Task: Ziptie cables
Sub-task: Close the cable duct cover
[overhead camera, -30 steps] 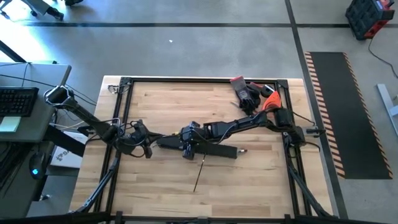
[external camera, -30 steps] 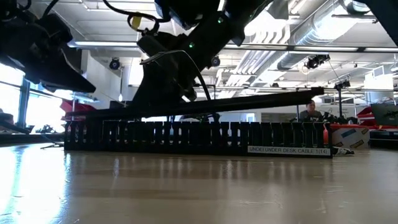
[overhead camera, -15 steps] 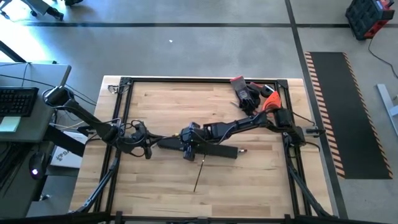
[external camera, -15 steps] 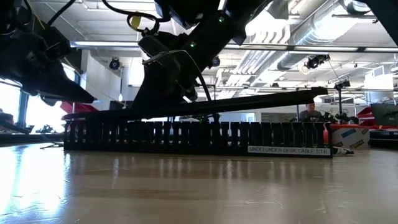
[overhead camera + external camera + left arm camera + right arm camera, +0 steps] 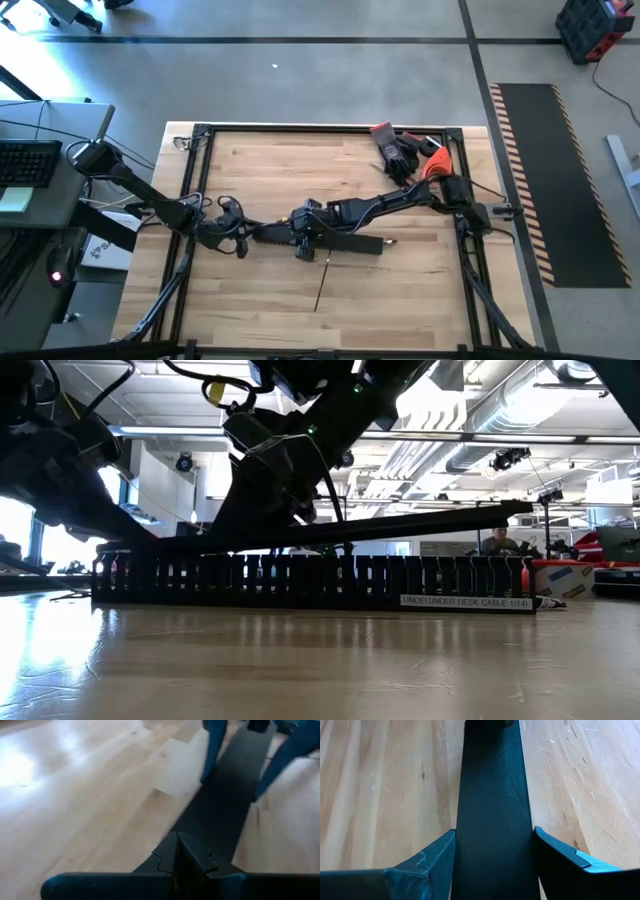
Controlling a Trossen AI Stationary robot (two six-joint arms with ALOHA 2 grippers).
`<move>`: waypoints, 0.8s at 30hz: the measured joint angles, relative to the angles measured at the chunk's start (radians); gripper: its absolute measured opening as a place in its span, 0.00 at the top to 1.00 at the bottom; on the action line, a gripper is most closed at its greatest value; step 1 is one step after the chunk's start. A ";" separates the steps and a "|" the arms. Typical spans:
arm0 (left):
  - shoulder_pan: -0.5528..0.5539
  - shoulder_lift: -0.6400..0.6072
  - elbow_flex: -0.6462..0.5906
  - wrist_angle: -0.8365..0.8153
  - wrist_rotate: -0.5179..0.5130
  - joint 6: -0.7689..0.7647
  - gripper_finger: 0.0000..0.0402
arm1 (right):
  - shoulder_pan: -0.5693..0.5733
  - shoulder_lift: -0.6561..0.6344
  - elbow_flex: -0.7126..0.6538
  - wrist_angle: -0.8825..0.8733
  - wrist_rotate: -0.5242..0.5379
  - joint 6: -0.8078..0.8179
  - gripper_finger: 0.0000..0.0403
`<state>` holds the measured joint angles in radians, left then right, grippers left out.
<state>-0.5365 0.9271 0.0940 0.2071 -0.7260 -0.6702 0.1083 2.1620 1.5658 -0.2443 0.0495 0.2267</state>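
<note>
High view shows the cables (image 5: 320, 284) lying on the table (image 5: 400, 300) just beside the black rails (image 5: 355, 242). The right gripper (image 5: 492, 855) pinches a rail's flat cover; the left gripper (image 5: 177, 855), fingers pressed together, meets its far end. Gloves (image 5: 400, 152) and an orange-handled tool (image 5: 434, 162) lie close together.

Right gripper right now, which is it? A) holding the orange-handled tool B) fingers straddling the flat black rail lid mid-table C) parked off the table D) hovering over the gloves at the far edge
B: in the right wrist view the right gripper has a finger on each side of the flat black rail lid, and the high view puts it mid-table, away from the gloves and orange-handled tool.
</note>
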 joint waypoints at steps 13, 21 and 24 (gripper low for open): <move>-0.001 0.031 0.002 0.129 0.097 0.152 1.00 | 0.025 0.000 0.000 -0.004 0.017 -0.019 0.48; -0.001 0.057 0.001 0.141 0.089 0.149 1.00 | 0.024 0.000 0.000 0.025 0.055 -0.049 0.48; 0.000 0.057 0.001 0.145 0.088 0.151 1.00 | 0.024 -0.001 0.000 0.028 0.055 -0.047 0.48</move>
<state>-0.5369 0.9836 0.0952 0.3523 -0.6376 -0.5194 0.1318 2.1609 1.5661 -0.2160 0.1047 0.1795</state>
